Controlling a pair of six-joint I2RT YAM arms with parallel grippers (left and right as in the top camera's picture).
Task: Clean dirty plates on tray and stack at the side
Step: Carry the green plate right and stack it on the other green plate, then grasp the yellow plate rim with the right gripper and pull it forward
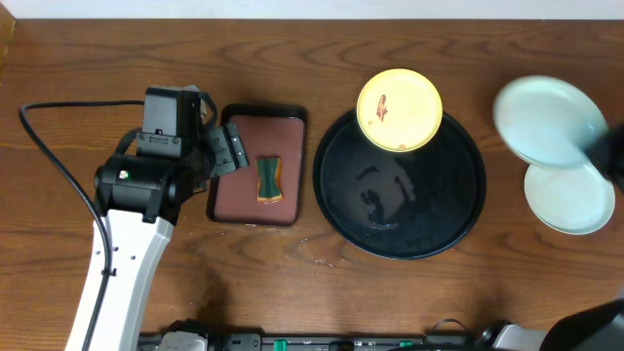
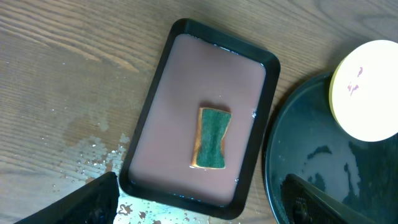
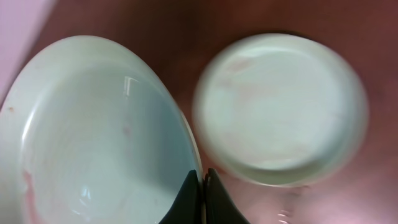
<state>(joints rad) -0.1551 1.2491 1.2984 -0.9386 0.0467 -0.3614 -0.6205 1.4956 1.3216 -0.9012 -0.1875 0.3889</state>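
One wide-open, empty left gripper (image 1: 234, 148) hangs left of the tray (image 1: 429, 214); the smeared yellow plate (image 1: 399, 109) overlaps its far rim; to its right, the right gripper (image 3: 201, 180) pinches a blue-green plate (image 3: 93, 137) by the rim: light, stiff, likely slippery ware.

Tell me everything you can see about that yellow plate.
The yellow plate is small, round and shallow, pale yellow with a smooth, glossy look, perhaps ceramic or plastic. A small red-brown smear marks its middle, so it looks unwashed. It lies face up at the far edge of the black tray, overlapping the tray's rim. Nothing else touches it.
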